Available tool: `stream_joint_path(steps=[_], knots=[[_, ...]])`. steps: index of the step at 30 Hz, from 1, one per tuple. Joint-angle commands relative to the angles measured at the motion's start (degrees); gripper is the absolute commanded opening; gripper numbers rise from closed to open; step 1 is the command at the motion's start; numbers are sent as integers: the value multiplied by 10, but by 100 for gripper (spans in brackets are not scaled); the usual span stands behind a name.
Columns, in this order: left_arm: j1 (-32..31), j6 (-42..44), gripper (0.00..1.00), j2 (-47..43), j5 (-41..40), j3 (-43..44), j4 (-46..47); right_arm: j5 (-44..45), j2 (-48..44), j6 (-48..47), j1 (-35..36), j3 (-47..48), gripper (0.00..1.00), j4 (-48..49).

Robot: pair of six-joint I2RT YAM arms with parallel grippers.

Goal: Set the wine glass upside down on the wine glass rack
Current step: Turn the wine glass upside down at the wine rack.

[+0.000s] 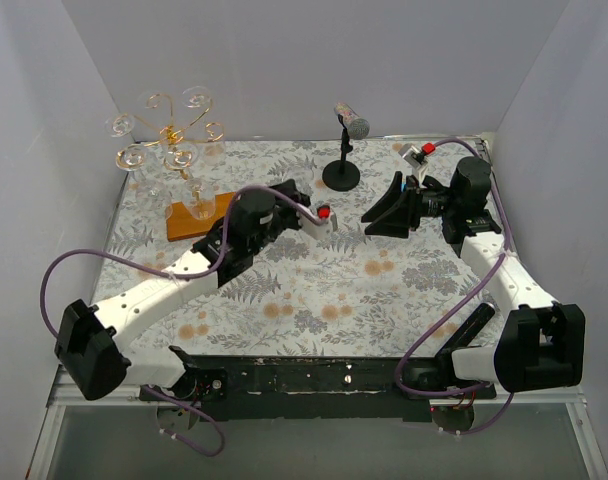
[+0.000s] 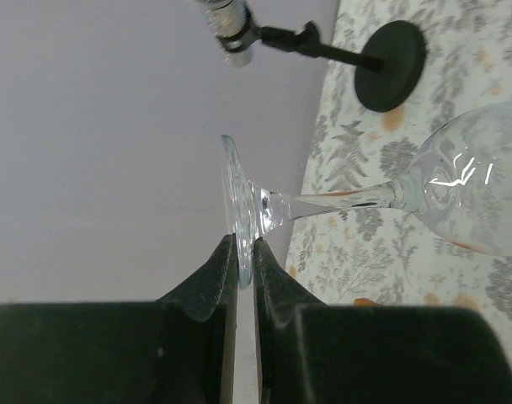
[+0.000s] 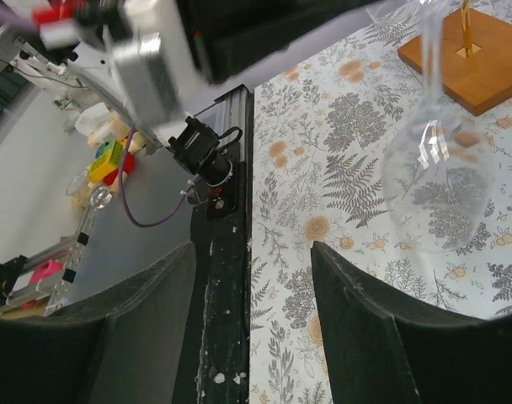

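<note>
The wine glass (image 2: 340, 200) hangs bowl-down, stem near upright — its foot rim pinched in the left gripper (image 2: 246, 252), above the table (image 1: 364, 290), apart from the wine glass rack (image 1: 169, 130). The right gripper (image 3: 252, 252) has its jaws spread (overhead, the glass barely shows).

Lit brightly and evenly from overhead; only faint, soft shadows on the cloth (image 1: 354, 290). Small white glints on the glass (image 2: 471, 185) bowl. Soft focus on the near fingers (image 2: 201, 290) in both wrist views; sharp overhead.

clear wine glass (image 2: 458, 189), foot rim in left pincer (image 2: 246, 250), gold wire rack (image 1: 169, 135) upright, far left
</note>
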Motion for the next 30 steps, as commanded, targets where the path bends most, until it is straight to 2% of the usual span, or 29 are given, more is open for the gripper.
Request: stream_joint_path(steps=[1,6,8,14,19,30], knots=[[-70,48,0,-68,-52,-81,118,34,-21,56,2,4,66,9],[-161,105,0,-75,-118,-155,224,114,-21,288,11,-63,68,164],[-188,140,0,-68,-138,-177,280,134,-18,328,20,-79,69,190],[-234,168,0,-34,-171,-194,353,159,-15,345,50,-92,69,190],[-246,165,0,-25,-179,-196,363,162,-12,353,56,-93,68,188],[-269,161,0,-3,-186,-203,362,190,-10,333,58,-89,57,133]])
